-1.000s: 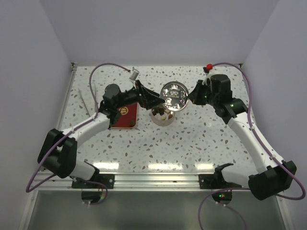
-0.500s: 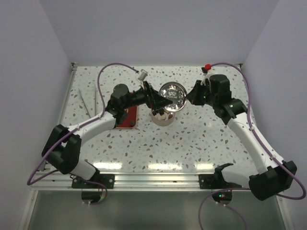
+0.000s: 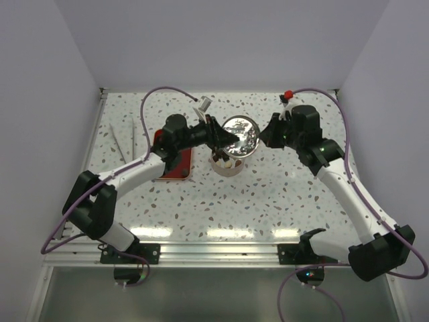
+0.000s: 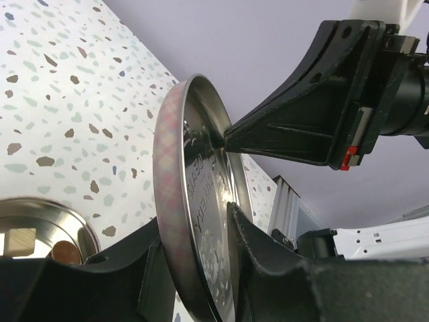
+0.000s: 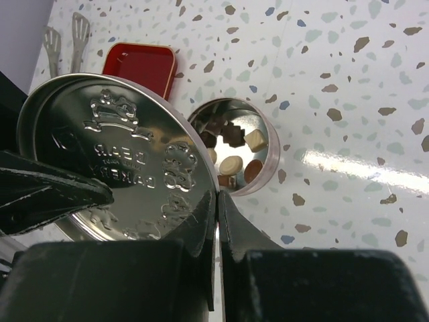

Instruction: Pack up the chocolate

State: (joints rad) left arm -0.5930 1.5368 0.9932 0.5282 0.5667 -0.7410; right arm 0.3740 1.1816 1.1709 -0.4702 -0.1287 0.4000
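Arms [image 3: 134, 176] angle inward, left pincer [image 3: 229, 141] closing on and right pincer [image 3: 263, 139] gripping lid [image 3: 242, 133].

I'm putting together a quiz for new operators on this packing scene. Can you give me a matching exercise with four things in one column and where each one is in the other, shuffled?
Things
1. lid
2. chocolate
3. red tray
4. tongs

Places
A. lying nearest the left edge of the table
B. inside the open tin
C. held up in the air over the tin
D. flat on the table, right beside the tin

Pairs: 1-C, 2-B, 3-D, 4-A
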